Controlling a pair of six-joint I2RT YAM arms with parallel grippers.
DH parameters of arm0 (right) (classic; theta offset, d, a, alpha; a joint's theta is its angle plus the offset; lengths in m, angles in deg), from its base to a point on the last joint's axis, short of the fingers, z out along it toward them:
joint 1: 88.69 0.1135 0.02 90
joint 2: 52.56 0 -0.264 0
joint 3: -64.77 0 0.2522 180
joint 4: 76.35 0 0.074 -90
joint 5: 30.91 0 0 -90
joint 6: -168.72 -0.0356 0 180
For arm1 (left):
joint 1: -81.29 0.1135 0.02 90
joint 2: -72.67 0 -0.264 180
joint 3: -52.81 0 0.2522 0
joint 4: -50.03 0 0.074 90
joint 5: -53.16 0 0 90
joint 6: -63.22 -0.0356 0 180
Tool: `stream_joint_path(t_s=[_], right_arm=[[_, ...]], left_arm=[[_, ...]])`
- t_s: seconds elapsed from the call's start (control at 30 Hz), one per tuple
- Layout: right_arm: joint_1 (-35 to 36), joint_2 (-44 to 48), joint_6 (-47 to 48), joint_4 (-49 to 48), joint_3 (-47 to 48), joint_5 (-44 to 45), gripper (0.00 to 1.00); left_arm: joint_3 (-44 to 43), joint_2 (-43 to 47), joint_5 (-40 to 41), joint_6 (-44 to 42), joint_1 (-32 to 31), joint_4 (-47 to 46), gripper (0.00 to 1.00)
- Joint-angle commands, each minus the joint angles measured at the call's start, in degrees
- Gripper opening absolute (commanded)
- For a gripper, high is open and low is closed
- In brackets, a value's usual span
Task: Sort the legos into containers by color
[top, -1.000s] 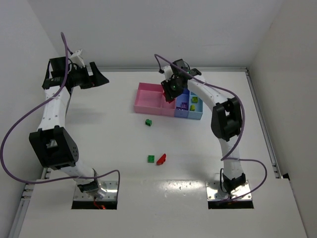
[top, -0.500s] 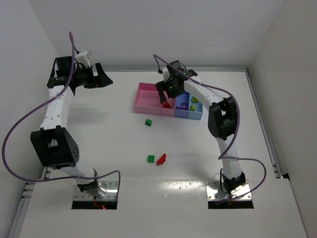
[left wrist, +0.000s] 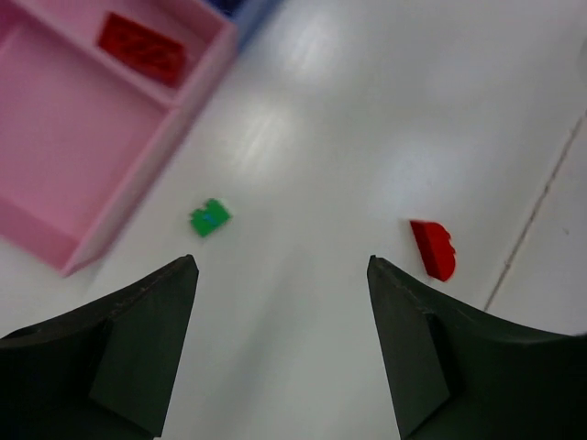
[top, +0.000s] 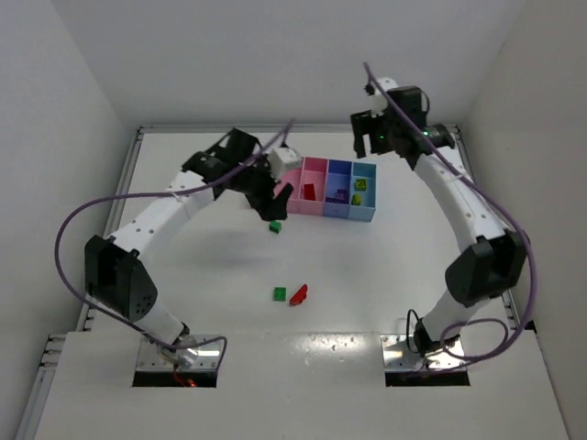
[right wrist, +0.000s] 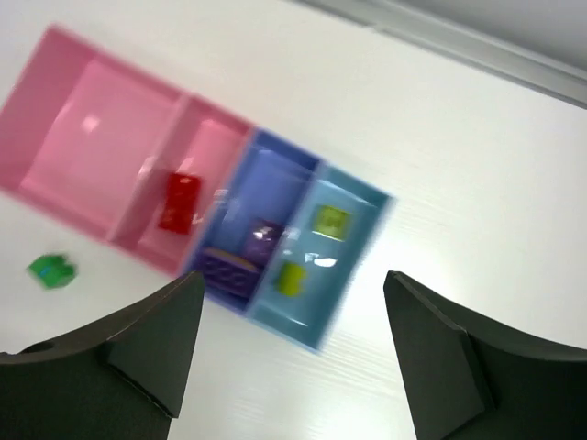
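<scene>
Left gripper point(top: 268, 194) spread wide with nothing between the fingers, hanging upper centre of the top view over the wide pink bin point(left wrist: 55, 137) (bin mostly hidden under it there). Right gripper point(top: 374, 139) also wide open and empty, upper right, past the light blue bin point(top: 365, 211). Red brick point(right wrist: 180, 202) lies in the narrower pink bin point(right wrist: 211, 137). Purple bricks point(right wrist: 265, 236) sit in the blue-violet bin point(right wrist: 275, 183), and two yellow-green bricks point(right wrist: 331, 219) in the light blue one. Loose on the table point(top: 183, 275): a green brick point(top: 274, 226) just below the pink bins, and a second green brick point(top: 279, 293) beside a red piece point(top: 298, 294) at centre frame.
</scene>
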Motion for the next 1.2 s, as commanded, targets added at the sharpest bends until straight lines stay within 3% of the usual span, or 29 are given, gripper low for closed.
stream_joint_path(t_s=[0.0, 0.17, 0.37, 0.73, 1.17], right_arm=[[-4.54, 5.85, -0.01, -2.54, -7.29, 3.4, 0.8], [-13.95, 12.9, -0.01, -4.3, -17.15, 0.33, 0.8], [-20.63, 16.68, -0.54, -3.25, -19.88, -3.44, 0.8], [-23.36, 16.16, -1.59, -3.25, -19.88, -7.5, 0.8], [-23.89, 16.16, -1.59, -3.25, -20.5, -9.25, 0.8]], left_arm=[[1.21, -0.8, 9.72, -5.26, -8.7, 5.08, 0.8], [0.59, -7.57, 18.62, -1.92, -22.49, 7.62, 0.77], [3.84, -13.72, 22.33, 4.48, -30.51, 6.85, 0.76], [10.61, -16.11, 23.38, 8.1, -36.15, 4.29, 0.76], [9.56, -21.02, 19.96, 8.1, -38.43, 3.76, 0.55]])
